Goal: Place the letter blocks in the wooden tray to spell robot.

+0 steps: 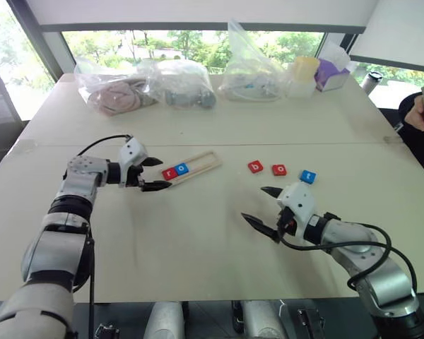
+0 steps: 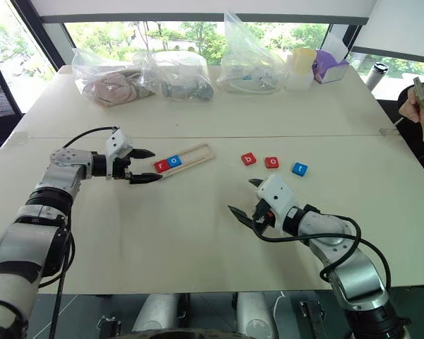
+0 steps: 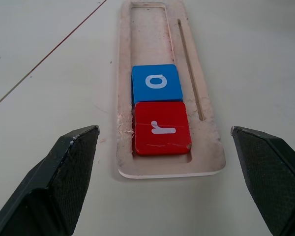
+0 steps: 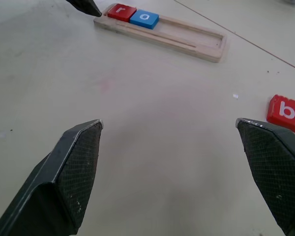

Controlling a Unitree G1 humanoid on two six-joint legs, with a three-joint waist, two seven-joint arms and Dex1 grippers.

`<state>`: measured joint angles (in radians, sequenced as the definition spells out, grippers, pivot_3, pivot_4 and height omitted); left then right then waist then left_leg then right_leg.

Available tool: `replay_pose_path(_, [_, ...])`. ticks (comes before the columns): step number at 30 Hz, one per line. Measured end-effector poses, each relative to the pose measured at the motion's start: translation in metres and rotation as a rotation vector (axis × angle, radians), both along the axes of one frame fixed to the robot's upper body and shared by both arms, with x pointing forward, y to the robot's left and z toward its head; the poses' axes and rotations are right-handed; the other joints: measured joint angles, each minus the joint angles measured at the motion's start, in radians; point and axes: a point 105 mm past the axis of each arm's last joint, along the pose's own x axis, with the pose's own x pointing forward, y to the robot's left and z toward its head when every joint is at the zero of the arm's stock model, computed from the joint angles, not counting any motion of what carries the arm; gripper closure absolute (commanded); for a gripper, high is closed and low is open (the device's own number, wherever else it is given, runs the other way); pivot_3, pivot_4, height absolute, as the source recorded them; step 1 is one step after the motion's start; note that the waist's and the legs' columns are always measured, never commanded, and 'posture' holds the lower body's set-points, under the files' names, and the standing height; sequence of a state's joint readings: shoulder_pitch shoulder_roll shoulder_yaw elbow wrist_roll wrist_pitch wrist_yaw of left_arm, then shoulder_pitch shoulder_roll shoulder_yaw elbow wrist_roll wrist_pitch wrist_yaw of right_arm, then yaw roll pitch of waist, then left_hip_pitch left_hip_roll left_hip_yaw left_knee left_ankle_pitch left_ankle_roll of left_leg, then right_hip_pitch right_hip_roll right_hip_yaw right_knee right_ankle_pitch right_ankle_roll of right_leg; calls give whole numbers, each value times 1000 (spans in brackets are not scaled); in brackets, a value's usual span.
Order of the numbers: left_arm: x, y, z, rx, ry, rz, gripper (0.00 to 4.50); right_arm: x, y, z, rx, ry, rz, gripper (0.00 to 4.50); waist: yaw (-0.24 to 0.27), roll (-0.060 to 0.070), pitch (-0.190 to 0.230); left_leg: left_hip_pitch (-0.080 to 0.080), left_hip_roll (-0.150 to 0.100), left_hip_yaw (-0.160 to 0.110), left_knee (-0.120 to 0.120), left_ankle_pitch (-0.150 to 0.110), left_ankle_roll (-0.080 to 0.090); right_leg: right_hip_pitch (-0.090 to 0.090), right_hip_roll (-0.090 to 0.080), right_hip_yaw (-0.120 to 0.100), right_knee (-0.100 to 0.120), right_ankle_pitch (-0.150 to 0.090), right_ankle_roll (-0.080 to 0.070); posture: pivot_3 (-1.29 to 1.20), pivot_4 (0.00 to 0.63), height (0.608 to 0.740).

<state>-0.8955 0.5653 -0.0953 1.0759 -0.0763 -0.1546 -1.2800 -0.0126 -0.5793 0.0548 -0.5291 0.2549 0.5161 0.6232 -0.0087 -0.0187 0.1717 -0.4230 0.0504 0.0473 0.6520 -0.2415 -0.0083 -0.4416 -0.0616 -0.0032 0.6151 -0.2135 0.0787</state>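
Tray: long narrow pale-wood tray (image 1: 198, 166) with raised rails, lying at a slant on the beige table (image 1: 198, 240), left of centre.
In tray: red square tile "r" (image 3: 162, 128) at the tray's near end, blue square tile "o" (image 3: 156, 82) touching it on the far side; the rest of the slot is bare wood.
Loose tiles: red tile "b" (image 1: 255, 167), red tile "o" (image 1: 279, 169) and blue tile "t" (image 1: 307, 176) lie in a row on the table to the right of the tray, apart from each other and well apart from the tray.
My left gripper: (image 1: 155, 174) fingers spread wide, holding nothing, just off the tray's "r" end; in my left wrist view the two black fingers (image 3: 64, 177) stand either side of that end, not touching it.
My right gripper: (image 1: 263, 205) fingers spread wide, holding nothing, above bare table, nearer to me than the three loose tiles; the "b" tile sits near one fingertip in my right wrist view, no contact.
Far edge of table: clear plastic bags (image 1: 177, 83) with stuff inside, a yellow-lidded container (image 1: 303, 74), a purple box (image 1: 332, 74).
Right edge: a person's hand (image 1: 418, 116) holding some object, can't tell what.
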Motion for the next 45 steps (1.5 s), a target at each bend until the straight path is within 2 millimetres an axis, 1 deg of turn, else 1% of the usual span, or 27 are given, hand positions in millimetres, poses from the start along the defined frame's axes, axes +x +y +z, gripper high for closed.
replay_pose_path(4, [3,-7,-4,10,-9,-5,0,-1,1,3,-4,-16,-1,50,0,0,0,0,0,0,1,0,0,0,0,0,0,0,0,0,150,740])
replay_pose_path(7, [4,-11,-11,27,-7,0,0,-1,0,4,-7,-17,-5,50,1,0,0,0,0,0,1,0,0,0,0,0,1,0,0,0,150,740])
replay_pose_path(14, [6,-15,-11,69,-71,-10,0,2,-4,5,-16,-26,-31,50,5,0,0,2,0,0,2,0,0,2,0,0,2,0,0,0,150,740])
replay_pose_path(16, [7,-15,-12,75,-84,-4,0,2,-5,5,-18,-28,-35,50,5,0,0,4,0,0,2,0,0,4,0,0,2,0,0,0,150,740])
replay_pose_path(20, [7,-14,-16,78,-81,15,0,3,-5,6,-24,-36,-43,50,4,-1,0,15,0,0,1,0,0,14,-1,0,2,0,0,0,150,740])
replay_pose_path(34, [5,-11,-22,64,-10,36,0,5,-4,8,-37,-55,-42,50,-1,-1,-3,15,0,0,1,0,0,14,-1,0,2,0,-1,0,150,740])
replay_pose_path(41, [5,-11,-23,61,-2,39,0,7,-3,10,-38,-65,-39,50,-1,-1,-4,15,0,0,0,0,0,14,-1,0,1,0,-1,0,150,740])
replay_pose_path(44, [4,-12,-24,60,2,33,854,7,-3,10,-39,-65,-39,0,-1,-1,-4,16,0,0,0,0,0,14,-1,0,1,0,-1,0,150,740])
replay_pose_path(45, [3,-13,-25,57,7,24,1221,7,-3,10,-38,-65,-39,0,-1,-1,-4,16,0,0,0,0,0,14,-1,0,1,0,-1,0,150,740])
